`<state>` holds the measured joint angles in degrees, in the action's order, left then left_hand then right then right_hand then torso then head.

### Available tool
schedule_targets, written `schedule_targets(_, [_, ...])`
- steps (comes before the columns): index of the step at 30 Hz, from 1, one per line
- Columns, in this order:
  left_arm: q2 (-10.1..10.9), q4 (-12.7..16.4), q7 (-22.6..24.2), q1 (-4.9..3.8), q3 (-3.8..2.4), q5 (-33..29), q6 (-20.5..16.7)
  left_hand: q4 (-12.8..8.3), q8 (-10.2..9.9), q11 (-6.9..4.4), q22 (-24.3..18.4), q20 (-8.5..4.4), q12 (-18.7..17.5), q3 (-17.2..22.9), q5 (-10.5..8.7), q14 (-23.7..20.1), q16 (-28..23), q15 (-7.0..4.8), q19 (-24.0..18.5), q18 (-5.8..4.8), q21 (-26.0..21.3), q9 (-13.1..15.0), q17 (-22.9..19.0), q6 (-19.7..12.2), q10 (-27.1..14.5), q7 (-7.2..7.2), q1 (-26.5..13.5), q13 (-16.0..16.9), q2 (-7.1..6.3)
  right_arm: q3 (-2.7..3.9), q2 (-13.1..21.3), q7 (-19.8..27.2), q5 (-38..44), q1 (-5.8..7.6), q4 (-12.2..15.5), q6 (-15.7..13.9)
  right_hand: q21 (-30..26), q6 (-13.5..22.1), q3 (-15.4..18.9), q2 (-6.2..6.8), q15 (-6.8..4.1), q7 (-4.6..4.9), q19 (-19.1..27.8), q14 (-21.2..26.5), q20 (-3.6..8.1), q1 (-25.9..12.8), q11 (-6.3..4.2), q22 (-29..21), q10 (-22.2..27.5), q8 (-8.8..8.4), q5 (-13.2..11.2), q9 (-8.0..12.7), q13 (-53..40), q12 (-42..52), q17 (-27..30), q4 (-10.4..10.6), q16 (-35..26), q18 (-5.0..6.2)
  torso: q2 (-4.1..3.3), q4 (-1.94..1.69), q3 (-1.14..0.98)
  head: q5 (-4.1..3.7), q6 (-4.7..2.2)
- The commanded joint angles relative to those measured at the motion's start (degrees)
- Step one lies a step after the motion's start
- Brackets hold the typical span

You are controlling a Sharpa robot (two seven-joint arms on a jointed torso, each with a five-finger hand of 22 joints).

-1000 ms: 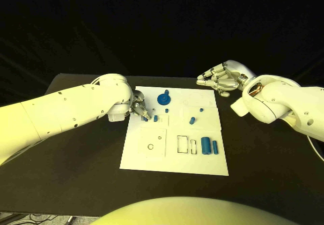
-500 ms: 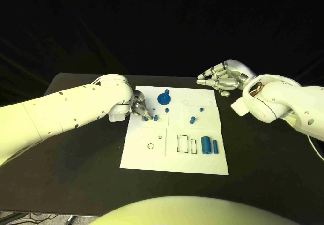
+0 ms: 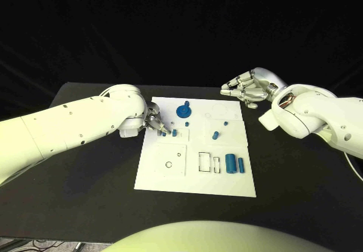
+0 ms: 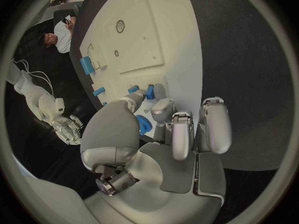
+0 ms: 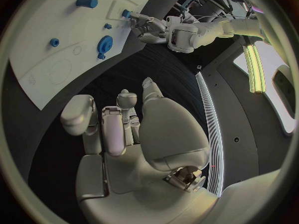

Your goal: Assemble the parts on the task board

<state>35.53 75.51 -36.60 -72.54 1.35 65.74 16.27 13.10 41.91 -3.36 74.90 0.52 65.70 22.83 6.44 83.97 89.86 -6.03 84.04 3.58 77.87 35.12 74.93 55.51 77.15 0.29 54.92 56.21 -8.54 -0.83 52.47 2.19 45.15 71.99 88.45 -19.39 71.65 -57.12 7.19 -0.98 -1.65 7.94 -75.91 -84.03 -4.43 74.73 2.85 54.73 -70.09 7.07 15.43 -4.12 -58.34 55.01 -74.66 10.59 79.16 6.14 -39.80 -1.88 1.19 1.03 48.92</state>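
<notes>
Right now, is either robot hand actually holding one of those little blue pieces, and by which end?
The left robot hand has its fingertips at a small blue peg on the task board; a grip cannot be told. The right robot hand holds nothing.

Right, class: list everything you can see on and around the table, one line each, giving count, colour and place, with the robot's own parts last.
Table: one, black, under everything.
Task board: one, white, in the middle of the table.
Gear: one, blue, at the board's far edge.
Blocks: two, blue, lying flat side by side at the board's near right.
Small pegs: several, blue, scattered over the board's far half; exact count unclear.
Left hand: one, silver, fingertips down at the small blue parts on the board's left edge; whether it grips one is unclear.
Right hand: one, silver, fingers apart, holding nothing, above the table beyond the board's far right corner.
Arms: two, white, one from each side.
</notes>
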Motion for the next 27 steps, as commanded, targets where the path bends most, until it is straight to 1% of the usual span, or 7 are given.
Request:
schedule_targets(1, [0.6,0.4,1.6,-0.3,-0.45,-2.1,-5.4,1.0,-1.1,0.61,2.4,-0.34,-6.6,-2.3,-0.1,5.9,-0.1,0.01,1.5,0.13,-4.1,-0.4,14.7,-1.9,-4.3,0.82,0.0,-8.1,0.24,0.0,-0.1,0.4,0.1,-0.04,-0.1,0.2,-0.4,0.2,0.3,-0.2,-0.03,-0.31,0.1,-2.8,0.17,-0.1,-0.12,-0.1,0.1,0.34,0.2,0.1,0.0,0.2,0.0,0.0,-0.3,0.4,0.05,-0.08,-0.03,-0.23,0.0])
schedule_targets(3, [1.0,0.6,2.3,-0.52,-0.78,-3.6,-7.0,2.0,-2.4,1.48,0.1,0.06,-13.6,-4.1,-0.06,5.6,-1.0,0.59,0.5,0.7,-7.2,-1.2,13.3,-4.3,-9.3,1.84,0.9,-16.5,0.17,0.0,-0.1,0.4,0.1,-0.04,-0.1,0.1,-0.4,0.2,0.3,-0.21,-0.03,-0.31,0.1,-2.8,0.17,-0.1,-0.12,-0.1,0.1,0.34,0.2,0.1,0.0,0.2,0.0,0.0,-0.3,0.4,0.05,-0.07,-0.02,-0.28,-0.05])
schedule_targets(10, [2.5,1.8,6.0,-1.37,-1.62,-9.3,-12.7,3.5,-4.4,3.33,-7.9,1.44,-17.3,-12.1,-0.01,3.7,-5.4,2.13,-2.6,2.73,-18.6,-3.9,7.2,-7.5,-13.3,3.68,3.2,-20.9,1.18,0.0,-0.1,0.4,0.1,-0.06,-0.2,0.1,-0.4,0.2,0.4,-0.24,-0.03,-0.31,0.1,-2.8,0.17,-0.1,-0.12,-0.1,0.1,0.35,0.3,0.1,0.1,0.2,0.1,0.1,-0.3,0.41,0.03,-0.05,-0.03,-0.26,-0.19])
schedule_targets(14, [2.7,1.5,10.6,-1.63,-1.73,-14.1,-15.6,3.7,-7.5,6.42,-26.0,3.68,-21.9,-17.3,0.06,-5.7,-22.7,4.73,-12.5,6.09,-44.4,-6.6,-13.1,-12.9,-21.2,6.89,4.1,-24.1,1.87,-0.01,-0.1,0.3,0.0,-0.07,-0.2,0.1,-0.4,0.2,0.4,-0.26,-0.03,-0.31,0.2,-2.8,0.17,-0.2,-0.12,-0.1,0.1,0.35,0.4,0.1,0.1,0.1,0.1,0.1,-0.3,0.41,0.03,-0.12,-0.09,-0.39,-0.34])
schedule_targets(18, [2.3,0.9,14.1,-1.64,-1.34,-14.4,-17.2,3.1,-9.4,8.88,-31.3,5.76,-25.9,-19.6,0.01,-19.3,-41.4,7.57,-19.0,6.0,-52.7,-9.1,-31.1,-15.7,-27.4,9.22,9.2,-27.3,2.69,-0.01,-0.1,0.3,0.0,-0.08,-0.2,0.1,-0.4,0.2,0.4,-0.26,-0.03,-0.31,0.2,-2.8,0.17,-0.2,-0.12,-0.1,0.1,0.35,0.4,0.1,0.1,0.1,0.1,0.1,-0.3,0.41,0.05,-0.11,-0.06,-0.51,-0.63])
schedule_targets(23, [0.6,-0.1,24.7,-0.69,-0.07,-7.3,-20.6,-3.5,-12.1,9.39,-35.9,7.1,-29.9,-13.9,0.21,-21.4,-45.7,7.95,-19.8,6.81,-57.8,-13.0,-35.3,-15.6,-29.7,9.44,25.6,-31.9,5.31,-0.02,-0.1,0.4,-0.1,-0.11,-0.3,0.1,-0.4,0.2,0.5,-0.29,-0.03,-0.31,0.2,-2.8,0.17,-0.2,-0.12,-0.2,0.1,0.36,0.5,0.1,0.1,0.1,0.1,0.2,-0.3,0.41,0.0,-0.08,0.01,-0.84,-1.16])
schedule_targets(27, [-0.8,-0.2,31.5,0.6,0.64,5.4,-23.9,-6.9,-16.7,9.29,-37.2,6.3,-35.7,-9.9,-0.33,-20.9,-47.7,7.78,-18.7,7.01,-58.7,-18.1,-38.3,-11.8,-27.6,9.22,31.6,-38.4,3.09,-0.02,-0.2,0.5,-0.1,-0.16,-0.5,0.2,-0.4,0.3,0.6,-0.32,-0.03,-0.32,0.1,-2.8,0.17,-0.1,-0.14,-0.1,0.1,0.37,0.7,0.1,0.1,0.2,0.0,0.2,-0.3,0.4,-0.09,0.05,0.06,-1.07,-1.51])
